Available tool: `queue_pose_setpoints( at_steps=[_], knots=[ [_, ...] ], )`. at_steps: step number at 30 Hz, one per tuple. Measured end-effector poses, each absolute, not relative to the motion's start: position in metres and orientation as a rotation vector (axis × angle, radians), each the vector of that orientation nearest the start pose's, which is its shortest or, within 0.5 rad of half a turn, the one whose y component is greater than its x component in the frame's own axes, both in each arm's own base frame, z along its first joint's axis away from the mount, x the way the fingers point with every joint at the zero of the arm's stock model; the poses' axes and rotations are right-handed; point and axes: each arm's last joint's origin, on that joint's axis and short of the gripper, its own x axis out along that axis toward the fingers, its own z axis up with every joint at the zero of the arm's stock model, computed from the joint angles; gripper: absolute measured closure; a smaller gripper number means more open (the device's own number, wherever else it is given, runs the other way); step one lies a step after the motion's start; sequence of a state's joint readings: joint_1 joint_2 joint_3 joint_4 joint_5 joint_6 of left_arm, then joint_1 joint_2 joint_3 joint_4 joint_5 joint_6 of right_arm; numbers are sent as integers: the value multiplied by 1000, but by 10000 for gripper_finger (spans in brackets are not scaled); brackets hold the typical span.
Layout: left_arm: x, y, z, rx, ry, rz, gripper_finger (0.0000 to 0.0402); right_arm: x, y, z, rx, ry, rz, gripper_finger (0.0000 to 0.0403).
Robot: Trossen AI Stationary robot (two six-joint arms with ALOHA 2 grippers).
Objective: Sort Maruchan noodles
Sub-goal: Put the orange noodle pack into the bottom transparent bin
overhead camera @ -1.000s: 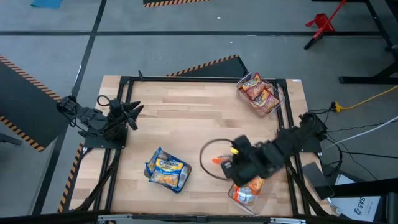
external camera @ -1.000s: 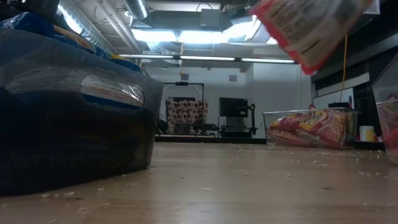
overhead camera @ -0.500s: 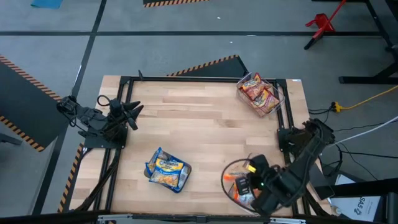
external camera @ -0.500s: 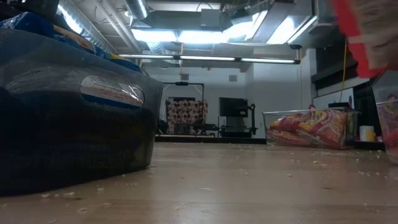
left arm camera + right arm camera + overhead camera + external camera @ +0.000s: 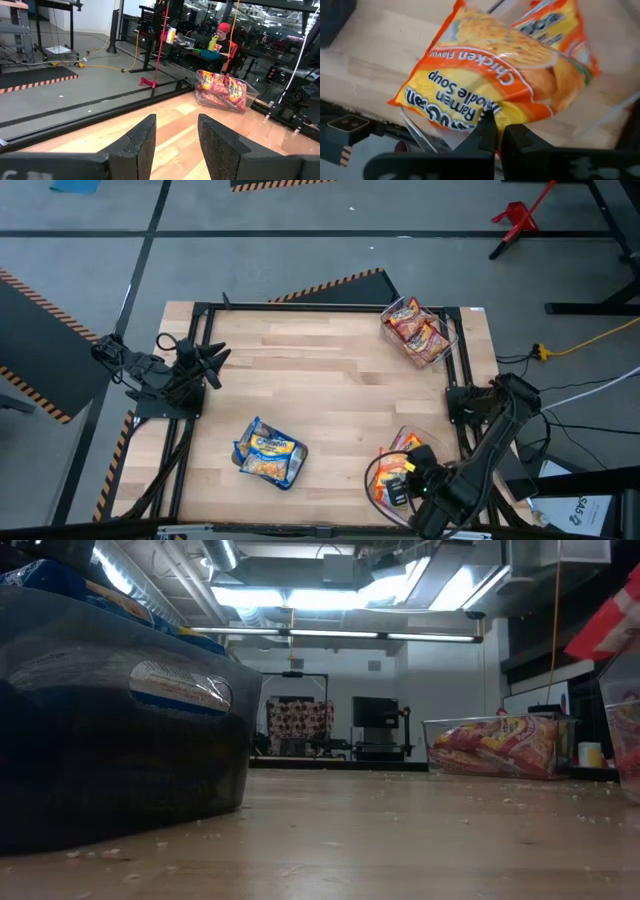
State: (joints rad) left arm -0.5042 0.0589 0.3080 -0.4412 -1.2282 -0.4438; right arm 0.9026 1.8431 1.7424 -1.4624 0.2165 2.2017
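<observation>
My right gripper (image 5: pixel 498 134) (image 5: pixel 398 486) is at the table's near right corner, shut on an orange-red Chicken ramen packet (image 5: pixel 485 82) above a clear bin (image 5: pixel 392 452) that has another orange packet (image 5: pixel 552 25) inside. In the low view only a red corner of the packet (image 5: pixel 612 625) shows. Blue-yellow packets (image 5: pixel 268 452) sit in a bin near the front middle. Dark red packets (image 5: pixel 418 330) (image 5: pixel 222 90) fill a clear bin at the far right. My left gripper (image 5: pixel 213 360) (image 5: pixel 176 132) waits open at the left edge. My right gripper pinches the orange-red packet by a long edge (image 5: pixel 489 116) between its two fingers, which lie across that edge. The packet spreads out beyond the fingertips, lifted above the clear bin and the packet lying in it.
Black frame rails (image 5: pixel 330 307) run round the table's edges. Bare wood (image 5: pixel 330 390) lies between the three bins. A cable loop (image 5: pixel 378 470) hangs by my right wrist. The dark bin wall (image 5: pixel 120 740) fills the low view's left side.
My right gripper has carried the orange-red packet from the table's middle front toward the near right corner, ending over the clear bin. It has stayed shut on the packet. In the low view the packet swept to the right until only a corner remains.
</observation>
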Motion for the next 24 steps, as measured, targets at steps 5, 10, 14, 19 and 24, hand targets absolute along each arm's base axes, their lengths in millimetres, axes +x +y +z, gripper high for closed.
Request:
queue_pose_setpoints(
  at_steps=[5,10,14,19,24],
  knots=[
    [61,-3,223,-274,-35,734,262,218,270,279,1017,1186,-941,403],
    [61,-3,223,-274,-35,734,262,222,278,269,1043,1252,-847,403],
    [61,-3,223,-274,-35,734,262,225,282,270,1048,1261,-766,402],
    [61,-3,223,-274,-35,734,262,227,284,269,1053,1283,-734,402],
    [61,-3,223,-273,-35,734,262,226,285,265,1017,1338,-729,393]
  ],
)
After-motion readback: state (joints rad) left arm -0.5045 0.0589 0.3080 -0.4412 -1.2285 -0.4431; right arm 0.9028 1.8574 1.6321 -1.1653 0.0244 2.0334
